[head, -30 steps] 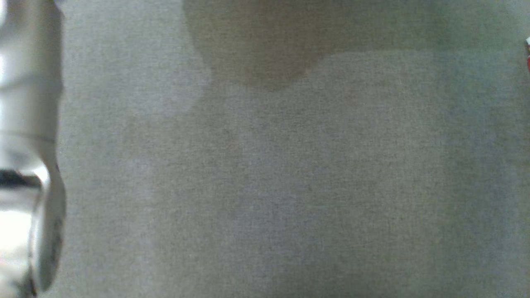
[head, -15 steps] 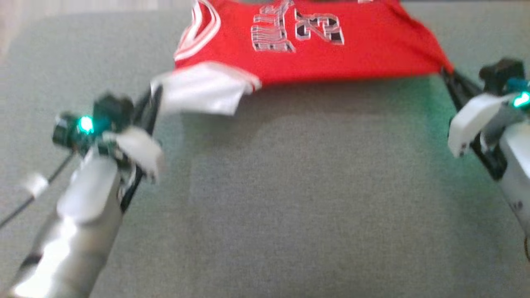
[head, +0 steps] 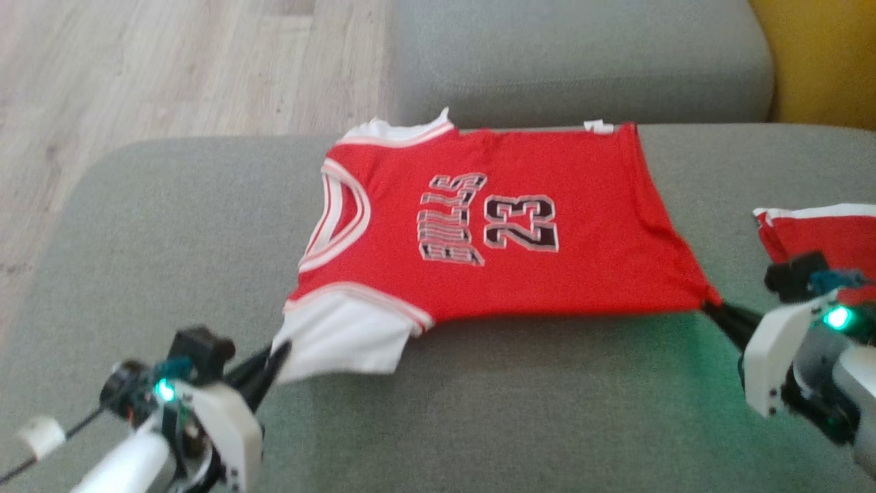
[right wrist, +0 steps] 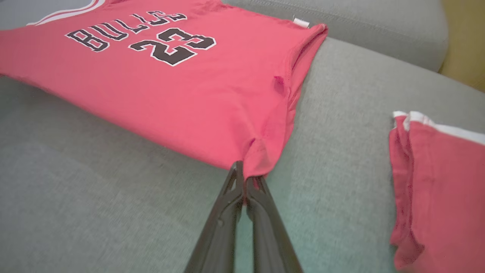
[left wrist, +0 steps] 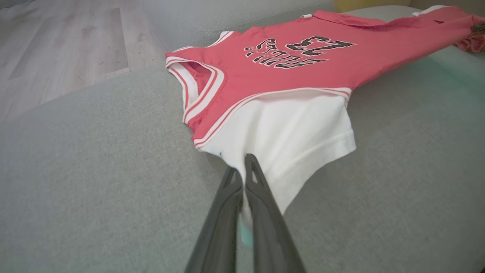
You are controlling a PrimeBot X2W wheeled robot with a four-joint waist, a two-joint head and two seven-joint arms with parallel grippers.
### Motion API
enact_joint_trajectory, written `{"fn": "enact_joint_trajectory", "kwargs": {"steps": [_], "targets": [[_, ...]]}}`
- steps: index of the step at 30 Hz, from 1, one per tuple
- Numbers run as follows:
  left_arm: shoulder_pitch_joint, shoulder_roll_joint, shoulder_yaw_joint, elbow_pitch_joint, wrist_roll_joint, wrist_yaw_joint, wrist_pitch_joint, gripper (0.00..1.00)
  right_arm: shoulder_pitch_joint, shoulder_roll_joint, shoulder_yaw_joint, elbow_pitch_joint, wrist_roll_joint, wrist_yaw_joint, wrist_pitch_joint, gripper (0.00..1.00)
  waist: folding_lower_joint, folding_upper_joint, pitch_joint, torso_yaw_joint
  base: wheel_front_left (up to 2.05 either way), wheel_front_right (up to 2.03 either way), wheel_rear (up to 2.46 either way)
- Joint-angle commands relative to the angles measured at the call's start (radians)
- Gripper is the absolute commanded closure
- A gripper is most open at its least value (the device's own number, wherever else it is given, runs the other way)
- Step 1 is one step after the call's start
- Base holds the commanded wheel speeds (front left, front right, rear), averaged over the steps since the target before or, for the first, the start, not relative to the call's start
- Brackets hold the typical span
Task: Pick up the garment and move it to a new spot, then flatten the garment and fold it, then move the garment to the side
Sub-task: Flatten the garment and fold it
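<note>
The garment (head: 561,274) is thin red cloth, matt and smooth, with a white cloth sleeve and flat printed lettering. The folded red piece (right wrist: 435,182) is the same matt cloth. The sofa (head: 479,424) is coarse grey woven fabric. The floor (head: 137,61) is pale wood-grain plank, low sheen. The left hand (left wrist: 244,167) and right hand (right wrist: 242,170) have dark matt plastic fingers. The wrist housing (head: 766,363) is smooth white plastic.

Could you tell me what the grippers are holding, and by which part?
The left gripper pinches the jersey by its white sleeve; the right gripper its hem corner.
</note>
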Motion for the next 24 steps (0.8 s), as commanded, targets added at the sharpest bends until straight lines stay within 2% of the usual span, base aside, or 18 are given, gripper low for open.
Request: {"fn": "enact_joint_trajectory", "kwargs": {"steps": [1,4,7,11,17,24], "targets": [[-0.036,0.056,0.045,-0.046,-0.009,0.014,0.009,1.0,0.006,-0.05,0.002,-0.028,0.014,-0.001,0.005,1.0,0.0004,-0.0001,-0.01,-0.006,0.0,0.0,0.0],[0.023,0.094,0.05,-0.163,-0.029,0.052,0.056,1.0,0.042,-0.092,0.017,-0.098,0.055,-0.001,0.034,1.0,0.0004,-0.0001,-0.01,-0.006,0.0,0.0,0.0],[0.043,0.109,0.062,-0.24,-0.036,0.089,0.075,1.0,0.05,-0.117,0.007,-0.135,0.068,-0.001,0.036,1.0,0.0004,-0.0001,0.003,-0.005,0.0,0.0,0.0],[0.015,0.112,0.066,-0.276,-0.021,0.106,0.091,1.0,0.02,-0.124,-0.024,-0.16,0.06,-0.001,0.039,1.0,0.0004,-0.0001,0.042,-0.004,0.0,0.0,0.0],[-0.122,0.09,0.058,-0.211,0.005,0.07,0.132,1.0,-0.068,-0.106,-0.092,-0.139,-0.005,-0.001,0.056,1.0,0.0004,-0.0001,0.129,0.004,0.0,0.0,0.0],[-0.358,-0.006,0.06,-0.028,-0.024,0.015,0.178,1.0,-0.178,-0.049,-0.163,-0.081,-0.05,-0.001,0.094,1.0,0.0004,-0.0001,0.238,0.016,0.0,0.0,0.0]]}}
